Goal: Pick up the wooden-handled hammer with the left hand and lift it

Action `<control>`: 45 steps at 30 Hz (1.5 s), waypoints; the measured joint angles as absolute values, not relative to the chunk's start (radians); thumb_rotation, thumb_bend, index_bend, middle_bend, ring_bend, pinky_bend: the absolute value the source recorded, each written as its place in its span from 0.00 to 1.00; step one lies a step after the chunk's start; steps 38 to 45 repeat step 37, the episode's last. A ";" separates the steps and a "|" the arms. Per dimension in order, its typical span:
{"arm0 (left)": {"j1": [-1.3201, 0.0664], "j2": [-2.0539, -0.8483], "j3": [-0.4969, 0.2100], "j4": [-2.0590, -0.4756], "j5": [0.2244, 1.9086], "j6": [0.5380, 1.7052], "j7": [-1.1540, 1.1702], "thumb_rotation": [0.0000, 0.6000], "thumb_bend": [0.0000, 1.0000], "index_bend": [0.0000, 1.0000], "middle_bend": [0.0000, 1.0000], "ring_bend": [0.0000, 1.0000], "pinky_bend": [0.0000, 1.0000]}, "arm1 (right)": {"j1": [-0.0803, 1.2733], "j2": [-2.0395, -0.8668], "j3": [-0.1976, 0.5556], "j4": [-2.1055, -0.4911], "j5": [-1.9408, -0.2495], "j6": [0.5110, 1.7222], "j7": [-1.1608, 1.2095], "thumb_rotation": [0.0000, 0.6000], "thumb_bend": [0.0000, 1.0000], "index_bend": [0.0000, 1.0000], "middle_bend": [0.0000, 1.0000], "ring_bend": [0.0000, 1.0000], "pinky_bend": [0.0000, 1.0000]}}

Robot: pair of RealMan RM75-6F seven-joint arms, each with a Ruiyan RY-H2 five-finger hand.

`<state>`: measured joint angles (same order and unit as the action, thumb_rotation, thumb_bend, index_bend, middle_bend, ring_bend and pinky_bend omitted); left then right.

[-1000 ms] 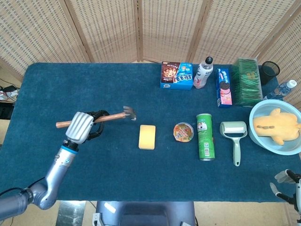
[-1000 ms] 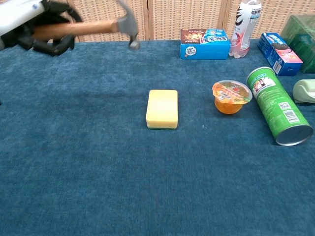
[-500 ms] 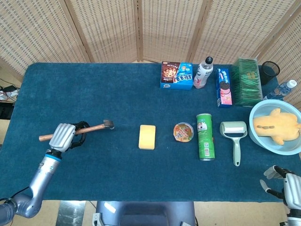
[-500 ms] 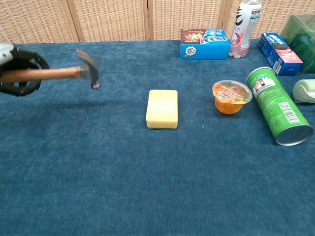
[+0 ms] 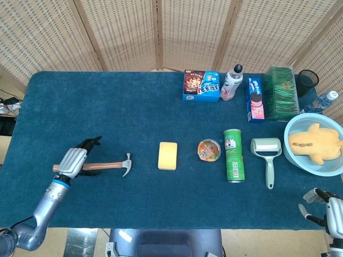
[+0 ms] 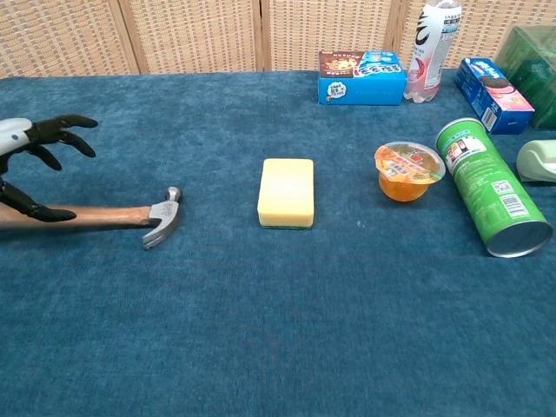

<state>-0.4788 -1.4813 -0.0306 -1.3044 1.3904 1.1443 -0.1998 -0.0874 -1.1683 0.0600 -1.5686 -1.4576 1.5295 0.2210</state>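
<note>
**One hammer flat on the blue table, left hand spread above its handle**

One wooden-handled hammer with a grey steel head (image 5: 102,166) lies flat on the blue cloth-covered table (image 5: 134,101) in the head view, head pointing toward the yellow rectangular sponge (image 5: 168,156) but well apart from it. The left hand (image 5: 73,159) sits over the handle's butt end with dark fingers fanned out, grasping nothing. The right hand (image 5: 327,211) shows at the lower right table edge, off the cloth (whether it is released or clenched I cannot tell).

In the chest view the hammer (image 6: 104,215) rests on the table at the left, steel head down on the cloth. The left hand (image 6: 26,165) hangs at the frame edge, fingers splayed; a fingertip (image 6: 39,214) lies against the handle without closing round it. The sponge (image 6: 286,192) lies to the right.
</note>
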 measured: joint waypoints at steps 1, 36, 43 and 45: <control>-0.472 -1.468 -0.032 -1.326 1.387 1.154 -0.189 1.00 0.17 0.00 0.21 0.10 0.24 | -0.086 -1.167 0.061 -1.568 -1.459 1.529 0.222 1.00 0.29 0.53 0.57 0.49 0.44; -0.078 -1.131 0.083 -1.824 1.464 1.572 -0.028 1.00 0.19 0.22 0.28 0.18 0.26 | 0.040 -1.149 0.028 -1.610 -1.626 1.477 0.180 1.00 0.29 0.53 0.57 0.49 0.41; -0.078 -1.133 0.081 -1.823 1.464 1.566 -0.025 1.00 0.19 0.22 0.28 0.18 0.26 | 0.040 -1.149 0.028 -1.610 -1.624 1.478 0.180 1.00 0.29 0.53 0.57 0.49 0.41; -0.078 -1.133 0.081 -1.823 1.464 1.566 -0.025 1.00 0.19 0.22 0.28 0.18 0.26 | 0.040 -1.149 0.028 -1.610 -1.624 1.478 0.180 1.00 0.29 0.53 0.57 0.49 0.41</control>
